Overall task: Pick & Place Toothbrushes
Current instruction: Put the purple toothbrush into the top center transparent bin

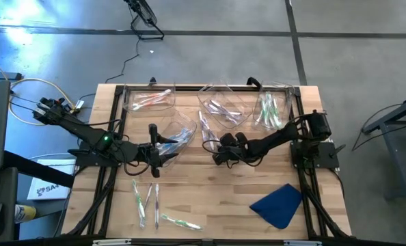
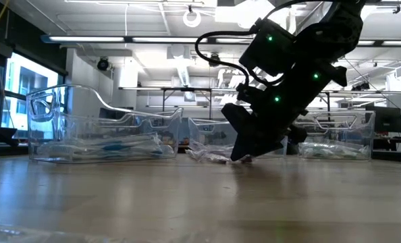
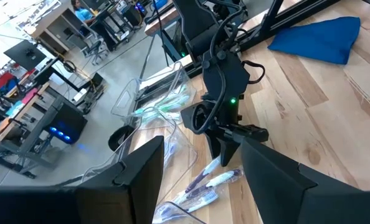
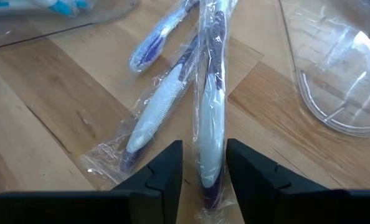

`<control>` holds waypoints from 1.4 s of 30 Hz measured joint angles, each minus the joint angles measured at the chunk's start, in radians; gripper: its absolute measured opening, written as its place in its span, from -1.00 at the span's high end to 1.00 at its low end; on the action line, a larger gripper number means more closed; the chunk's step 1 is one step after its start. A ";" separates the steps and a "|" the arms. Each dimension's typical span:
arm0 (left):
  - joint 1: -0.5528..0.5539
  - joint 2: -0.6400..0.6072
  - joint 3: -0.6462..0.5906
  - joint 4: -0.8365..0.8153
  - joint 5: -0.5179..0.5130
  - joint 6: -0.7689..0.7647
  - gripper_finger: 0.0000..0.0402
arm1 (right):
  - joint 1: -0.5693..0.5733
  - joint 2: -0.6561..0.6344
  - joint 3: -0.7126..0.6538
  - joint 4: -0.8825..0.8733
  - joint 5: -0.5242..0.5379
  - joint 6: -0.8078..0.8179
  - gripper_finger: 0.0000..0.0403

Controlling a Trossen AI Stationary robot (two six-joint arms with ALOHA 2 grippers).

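Three wrapped white-and-purple toothbrushes lie flat on the wood mid-table (image 1: 206, 133). My right gripper (image 4: 205, 168) is open and low at the table (image 2: 244, 156), pointing down, one finger on each side of the handle end of one wrapped brush (image 4: 210, 124). The other two (image 4: 155, 115) lie beside it. My left gripper (image 3: 200, 186) is open and empty; it waits left of centre (image 1: 155, 152), next to a clear bin holding blue brushes (image 1: 179, 137). Two green and two white-and-purple brushes (image 1: 148, 198) lie near the table's near edge. My right gripper straddles the wrapped brush's handle end (image 4: 208, 177) from above, fingers across it, the brush flat on the table. Bare wood shows between one finger (image 4: 169, 171) and the wrapper; whether the other finger touches it, I cannot tell.
Three clear bins stand along the far edge: one with pink brushes (image 1: 148, 100), one with purple (image 1: 223, 108), one with green (image 1: 271, 109). A blue cloth (image 1: 278, 203) lies at the near right corner. Bare wood stretches between the arms and the near edge.
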 joint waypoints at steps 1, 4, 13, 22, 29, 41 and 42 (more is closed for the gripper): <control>0.000 0.000 0.000 0.000 0.000 0.000 -0.03 | 0.000 0.000 0.000 -0.005 0.000 0.000 0.41; 0.000 0.000 0.000 0.000 0.000 0.000 -0.03 | 0.000 0.000 0.000 -0.008 0.000 0.000 0.41; 0.000 0.000 0.000 0.000 0.000 0.000 -0.03 | 0.000 0.000 -0.001 -0.006 -0.002 0.001 0.41; 0.000 0.001 0.000 0.000 0.000 0.000 -0.03 | 0.001 0.000 -0.002 0.003 0.002 0.023 0.47; 0.000 0.001 0.000 0.000 0.000 0.000 -0.03 | 0.000 0.000 -0.003 0.000 0.005 0.024 0.83; 0.000 0.001 0.000 0.000 0.000 0.000 -0.03 | 0.007 0.001 -0.003 0.006 -0.012 0.005 0.91; 0.000 0.001 0.000 0.000 0.000 0.000 -0.03 | 0.011 0.000 -0.003 0.007 -0.013 0.005 0.93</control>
